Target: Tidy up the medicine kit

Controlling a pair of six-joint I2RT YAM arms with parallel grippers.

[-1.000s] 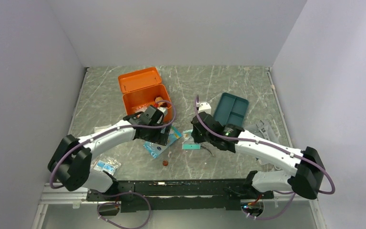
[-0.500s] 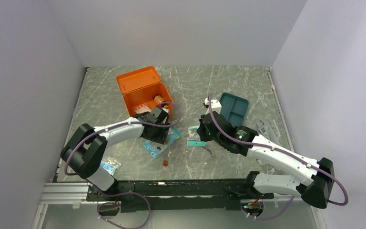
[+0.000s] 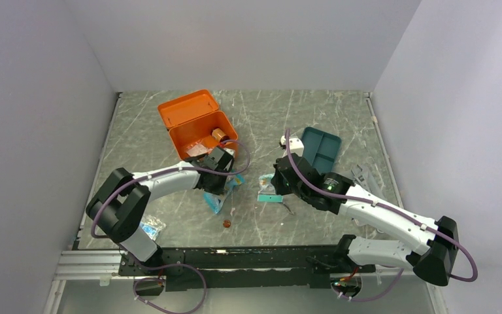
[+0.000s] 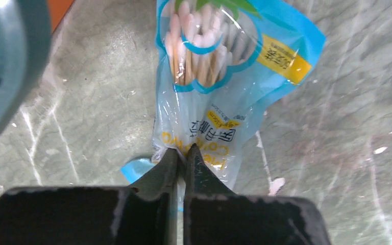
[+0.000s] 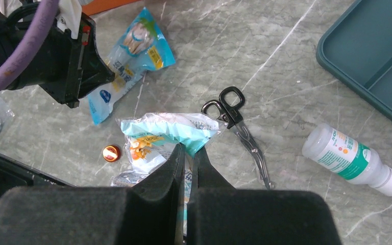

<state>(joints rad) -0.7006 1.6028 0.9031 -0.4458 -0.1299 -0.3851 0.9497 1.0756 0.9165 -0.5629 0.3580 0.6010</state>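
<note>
The orange medicine kit (image 3: 193,139) stands open at the back left, lid (image 3: 184,108) tipped back, with a brown bottle inside. Just in front of it my left gripper (image 3: 217,190) (image 4: 184,150) is shut on the middle of a blue cotton swab bag (image 4: 219,66) (image 3: 217,199) that lies on the table. My right gripper (image 3: 269,188) (image 5: 189,148) is shut on a teal and white packet (image 5: 169,127) (image 3: 268,196), held up near the table's middle.
A teal divided tray (image 3: 319,149) (image 5: 372,56) sits at the back right, a white bottle (image 5: 352,158) (image 3: 292,142) beside it. Scissors (image 5: 237,120) lie next to the packet. A small red cap (image 3: 226,224) (image 5: 111,152) and blue sachets (image 3: 149,227) lie near the front.
My left gripper has gone from open to shut on the cotton swab bag. The right arm swung a little right with its packet, then held still.
</note>
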